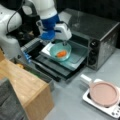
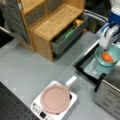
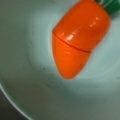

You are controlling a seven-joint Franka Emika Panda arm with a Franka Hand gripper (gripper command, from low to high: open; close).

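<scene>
A: On the open oven door, the tray carries a teal bowl; toaster oven behind it, wooden cabinet and open pan well apart.

B: Gripper?

A: At the bowl's far rim, in both front views. Its jaws are parted, not gripping the rim.

B: Contents?

A: One toy carrot, loose on the bowl floor.

B: Handling note?

A: My judgement: move slowly and keep the bowl level, or the carrot rolls.

One carrot (toy-like), one teal bowl, one tray, one toaster oven — one open pan, one wooden cabinet.
</scene>
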